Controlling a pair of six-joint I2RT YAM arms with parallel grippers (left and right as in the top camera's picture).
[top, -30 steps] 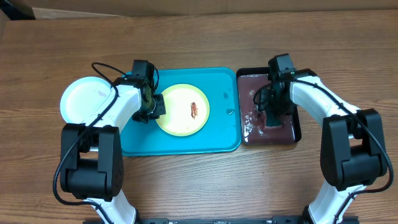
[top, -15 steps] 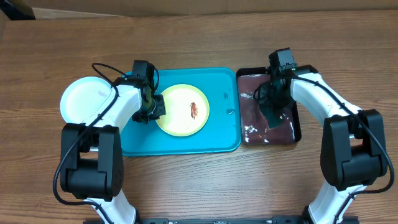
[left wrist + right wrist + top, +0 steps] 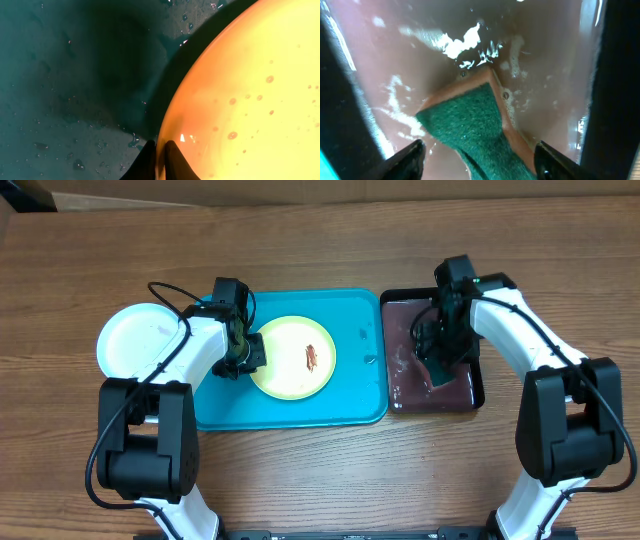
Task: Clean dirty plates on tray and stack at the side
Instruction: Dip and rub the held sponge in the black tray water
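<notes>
A yellow-green plate (image 3: 292,357) with a reddish-brown smear (image 3: 313,357) lies on the turquoise tray (image 3: 350,405). My left gripper (image 3: 245,356) is shut on its left rim. In the left wrist view the two dark fingertips (image 3: 172,160) pinch the plate's edge (image 3: 250,100) over the wet tray (image 3: 75,75). A white plate (image 3: 140,340) rests on the table left of the tray. My right gripper (image 3: 440,365) hangs low over the black tray (image 3: 478,385). It stands open, with a green sponge (image 3: 470,130) lying in the brownish liquid between its fingers (image 3: 412,155).
The black tray holds brownish, foamy liquid (image 3: 420,60) and sits right beside the turquoise tray. Brown wooden table (image 3: 320,480) surrounds both trays. Droplets cover the turquoise tray near the plate.
My right arm has shifted slightly over the black tray, with the sponge under it. The left arm and the yellow-green plate have not moved.
</notes>
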